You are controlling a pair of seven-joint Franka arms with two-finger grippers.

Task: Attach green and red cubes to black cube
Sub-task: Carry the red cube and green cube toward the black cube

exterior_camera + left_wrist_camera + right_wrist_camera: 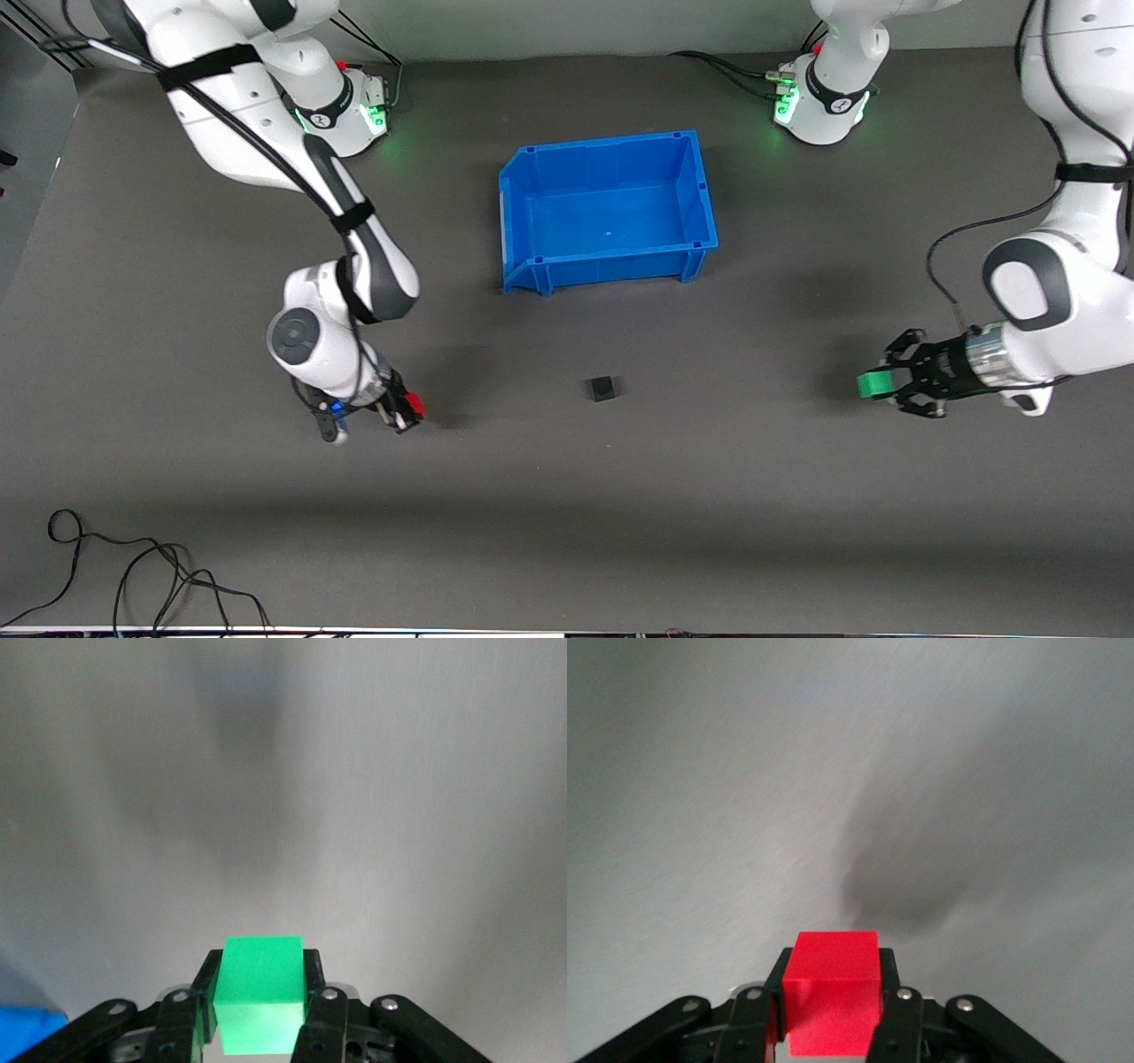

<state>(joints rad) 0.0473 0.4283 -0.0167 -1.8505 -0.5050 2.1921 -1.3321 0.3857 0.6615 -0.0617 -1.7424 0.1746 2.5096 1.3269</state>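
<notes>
1. Front view: a matte dark grey table (pixel 709 496) carries a blue plastic bin (pixel 608 210), a box with thick moulded rims and a smooth bare floor. Nearer the front camera than the bin lies the black cube (pixel 602 388), small, dull and sharp-edged, alone on the table surface. The right gripper (pixel 409 411) hangs over the table toward the right arm's end, jaws clamped on the red cube (pixel 415 405), of which only a bright corner shows. The left gripper (pixel 886 385) is over the table toward the left arm's end, its black skeletal fingers (pixel 908 341) pinching the green cube (pixel 874 383). The black cube sits between the two grippers, well apart from each. A loose black cable (pixel 133 567) curls on the table at the edge nearest the camera.

2. Left wrist view: the green cube (pixel 259 1005), smooth and flat-faced with crisp edges, is squeezed between two black pads (pixel 312 979) touching its sides, above blurred grey table. A blue corner of the bin (pixel 27 1032) shows at the frame's edge.

3. Right wrist view: the red cube (pixel 831 1003), equally plain and glossy-smooth, is held tight between black pads (pixel 888 979), with a soft shadow on the grey surface below.
</notes>
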